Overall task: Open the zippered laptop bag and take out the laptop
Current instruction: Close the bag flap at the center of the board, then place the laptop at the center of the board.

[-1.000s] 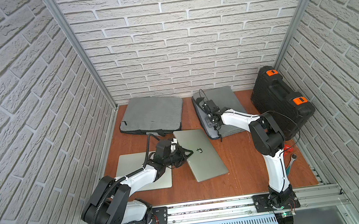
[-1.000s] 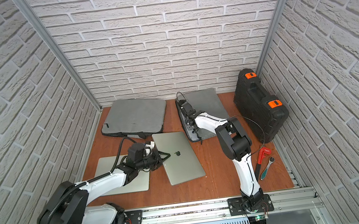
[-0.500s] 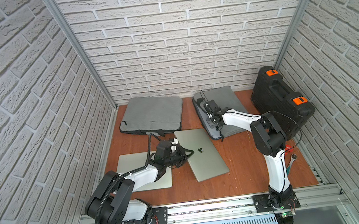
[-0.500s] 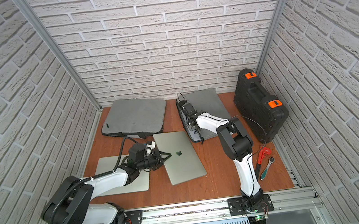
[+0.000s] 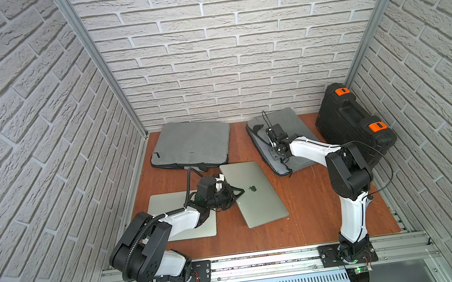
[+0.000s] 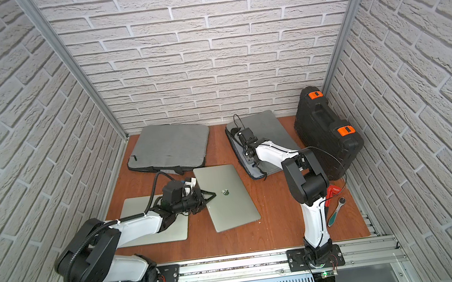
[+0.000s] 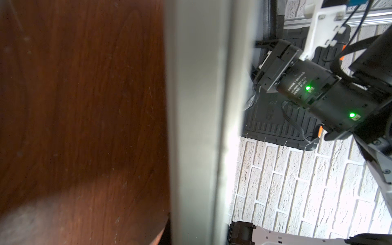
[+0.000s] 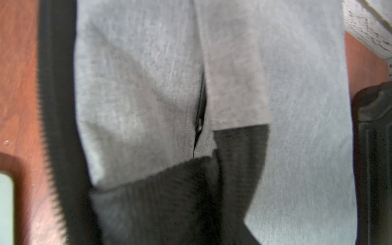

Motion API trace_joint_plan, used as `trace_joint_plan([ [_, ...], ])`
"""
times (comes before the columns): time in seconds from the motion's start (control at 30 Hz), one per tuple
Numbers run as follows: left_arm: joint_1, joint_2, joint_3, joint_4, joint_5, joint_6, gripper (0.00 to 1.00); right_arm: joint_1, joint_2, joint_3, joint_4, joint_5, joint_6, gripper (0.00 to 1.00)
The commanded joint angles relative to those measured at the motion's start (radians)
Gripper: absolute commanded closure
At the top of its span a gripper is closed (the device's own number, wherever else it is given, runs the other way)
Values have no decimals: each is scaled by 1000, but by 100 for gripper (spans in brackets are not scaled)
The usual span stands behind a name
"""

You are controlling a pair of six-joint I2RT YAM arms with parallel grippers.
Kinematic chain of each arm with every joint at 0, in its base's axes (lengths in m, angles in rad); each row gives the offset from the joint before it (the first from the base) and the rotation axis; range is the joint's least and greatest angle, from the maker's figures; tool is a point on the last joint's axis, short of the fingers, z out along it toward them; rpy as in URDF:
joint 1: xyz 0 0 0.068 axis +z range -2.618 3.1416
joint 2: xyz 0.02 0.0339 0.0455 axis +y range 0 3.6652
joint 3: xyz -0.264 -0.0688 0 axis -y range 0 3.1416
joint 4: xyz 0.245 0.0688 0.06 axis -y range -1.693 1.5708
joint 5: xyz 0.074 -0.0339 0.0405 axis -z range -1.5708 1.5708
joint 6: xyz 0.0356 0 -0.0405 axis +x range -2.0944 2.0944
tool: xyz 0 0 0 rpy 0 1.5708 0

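Laptop (image 5: 259, 202) lies out of the grey laptop bag (image 5: 290, 121) on the table (image 5: 302, 211), its long left edge clamped by the left gripper (image 5: 235, 195). Right gripper (image 5: 276, 153) sits farther off over the bag's unzipped edge; I cannot tell how its jaws stand

The left bag (image 5: 192, 143) and the right bag (image 5: 294, 118) lie side by side at the back of the worktop (image 5: 308, 211). The case (image 5: 346, 120) stands right of them. The left laptop (image 5: 165, 204) and the middle laptop (image 5: 259, 199) lie in front.
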Motion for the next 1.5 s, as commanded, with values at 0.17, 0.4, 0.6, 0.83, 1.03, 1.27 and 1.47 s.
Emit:
trace_joint_plan([
  [0.17,11,47,0,61,-35,5,76,-9,-127,-26,1,-79,45,7],
  [0.4,10,112,-13,143,-47,-31,63,-10,-207,-48,-21,-148,93,0],
  [0.6,11,183,-29,240,-56,-69,48,-5,-267,-60,-62,-187,129,0],
  [0.83,8,225,-35,260,-94,-86,28,-1,-352,-78,-112,-241,176,0],
  [1.03,9,162,-53,140,-182,-79,3,2,-427,-101,-147,-287,202,0],
  [1.27,9,-79,-21,-270,-347,34,2,2,-512,-141,-145,-318,225,0],
  [1.47,11,-284,43,-572,-466,134,2,4,-567,-154,-151,-346,235,0],
])
